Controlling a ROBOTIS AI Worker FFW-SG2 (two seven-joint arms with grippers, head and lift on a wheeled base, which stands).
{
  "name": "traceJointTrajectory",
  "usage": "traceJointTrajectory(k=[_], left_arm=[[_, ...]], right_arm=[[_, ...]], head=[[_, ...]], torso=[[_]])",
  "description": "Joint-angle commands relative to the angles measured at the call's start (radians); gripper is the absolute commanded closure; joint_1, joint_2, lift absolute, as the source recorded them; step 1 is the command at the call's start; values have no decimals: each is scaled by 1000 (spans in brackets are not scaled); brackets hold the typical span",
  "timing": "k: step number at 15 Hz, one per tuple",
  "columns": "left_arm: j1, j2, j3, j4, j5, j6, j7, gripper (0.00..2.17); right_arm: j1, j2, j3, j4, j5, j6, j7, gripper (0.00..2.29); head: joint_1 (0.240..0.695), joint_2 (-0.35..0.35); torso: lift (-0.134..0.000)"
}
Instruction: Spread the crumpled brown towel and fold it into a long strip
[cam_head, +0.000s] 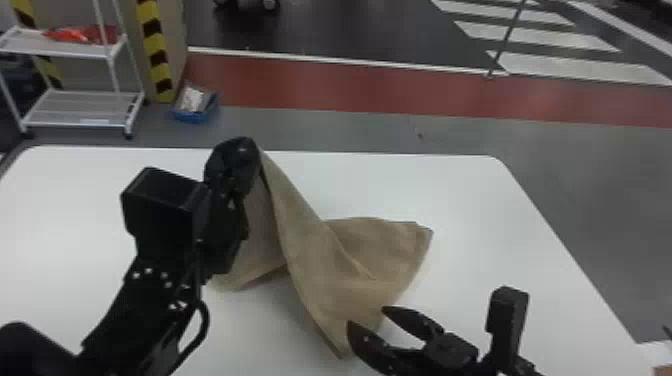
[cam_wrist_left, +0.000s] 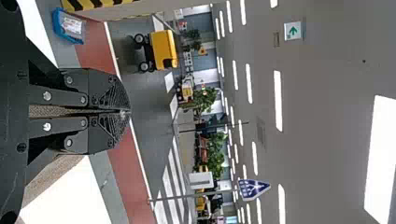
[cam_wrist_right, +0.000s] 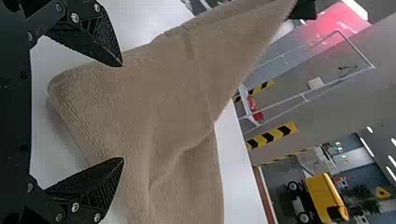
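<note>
One nubbly brown towel, twisted below the left claw, smooth table

Head view faces down, right wrist closer; both share towel.

The towel is of light brown colour, and the desk is white. My left gripper and my right gripper are both black. I see black and yellow stripes on the pillar, and one blue box.
</note>
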Motion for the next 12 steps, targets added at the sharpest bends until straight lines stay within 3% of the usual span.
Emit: traceJointTrajectory(k=[1,3,6,8,10,12], left_arm=[[-9,1,1,1,3,0,-3,1079],[-9,6,4,1,3,0,-6,1079],[-1,12,21,-3,6,0,-6,1079],[-1,15,33,-6,17,0,-6,1079],[-1,15,33,-6,19,-3,-5,1079],[-1,15,46,-6,15,-3,1,1079]], right_arm=[[0,1,176,1,201,-21,-38,221],[3,-2,253,0,295,-8,-92,296],[16,-14,273,-26,350,62,-153,329],[32,-23,281,-51,371,74,-173,593],[39,-28,279,-85,378,102,-187,1001],[42,-28,265,-120,376,117,-202,1818]], head=[[695,-116],[695,-74],[695,-28],[695,-28],[695,-31],[695,-35]], torso=[[-123],[-123],[-123],[-123],[-123],[-123]])
